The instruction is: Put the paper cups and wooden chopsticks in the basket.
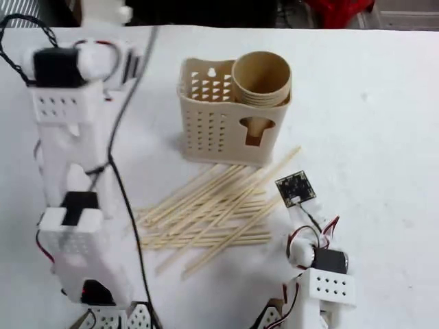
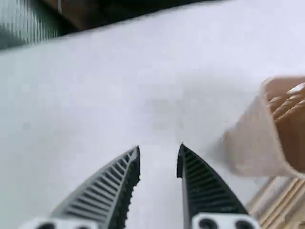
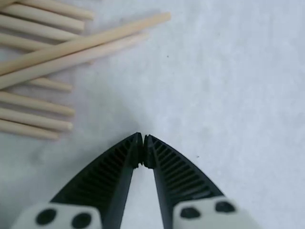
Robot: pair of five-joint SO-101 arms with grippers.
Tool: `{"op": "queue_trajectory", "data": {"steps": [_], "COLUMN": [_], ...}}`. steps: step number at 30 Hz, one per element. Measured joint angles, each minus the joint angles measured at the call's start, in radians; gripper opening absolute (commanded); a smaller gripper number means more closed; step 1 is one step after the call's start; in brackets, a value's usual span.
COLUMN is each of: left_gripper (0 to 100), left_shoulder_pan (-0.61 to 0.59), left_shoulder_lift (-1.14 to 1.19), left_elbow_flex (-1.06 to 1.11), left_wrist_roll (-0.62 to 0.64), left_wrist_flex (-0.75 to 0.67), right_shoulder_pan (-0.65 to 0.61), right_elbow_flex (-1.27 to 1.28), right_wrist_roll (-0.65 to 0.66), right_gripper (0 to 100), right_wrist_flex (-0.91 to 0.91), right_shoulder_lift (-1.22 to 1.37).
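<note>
While the white table (image 1: 384, 137) carries everything, the perforated basket (image 1: 206, 130) stands out beyond the right fingers, past the sticks, and the stacked paper cups (image 1: 264, 79) already sit inside one of its compartments. The step in hand is therefore, I judge, the wooden chopsticks (image 1: 206, 219). They lie in a loose fan on the table before the basket, their near ends just ahead of the right gripper (image 3: 143, 138). Its fingers are clenched tip to tip on nothing. They should part first, then straddle a few sticks across their length near the middle, so the bundle lifts level rather than tipping. The left gripper (image 2: 159, 150), fingers released and empty, hangs over bare table with the basket close beside them, where it could steady the basket
</note>
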Motion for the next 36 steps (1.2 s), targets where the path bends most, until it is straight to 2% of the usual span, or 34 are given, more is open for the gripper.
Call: {"op": "queue_trajectory", "data": {"steps": [4,10,13,19,22,26,28,32,36], "left_gripper": [15,15,15,15,15,15,15,15,15], "left_shoulder_pan": [-0.044,-0.086,-0.115,-0.163,-0.163,-0.164,-0.164,-0.164,-0.164], "left_shoulder_lift": [0.002,0.002,0.002,0.002,0.002,0.002,0.002,0.002,0.002], "left_elbow_flex": [0.354,0.761,0.873,0.991,1.046,1.06,1.065,1.066,1.071], "left_wrist_roll": [0.149,0.278,0.318,0.327,0.327,0.327,0.327,0.327,0.327], "left_wrist_flex": [-0.057,-0.324,-0.446,-0.628,-0.692,-0.713,-0.718,-0.72,-0.752], "right_shoulder_pan": [0.0,0.0,-0.032,-0.239,-0.39,-0.597,-0.657,-0.692,-0.658], "right_elbow_flex": [0.0,-0.08,-0.152,-0.42,-0.539,-0.562,-0.554,-0.479,-0.448], "right_wrist_roll": [0.028,0.068,0.068,0.068,0.107,0.264,0.362,0.635,0.858], "right_gripper": [2.2,2.2,6.9,22.1,24.8,24.7,24.9,25.1,25.1], "right_wrist_flex": [-0.012,-0.021,-0.008,0.247,0.358,0.376,0.342,0.278,0.259], "right_shoulder_lift": [0.0,0.003,0.009,0.072,0.198,0.376,0.425,0.443,0.443]}}
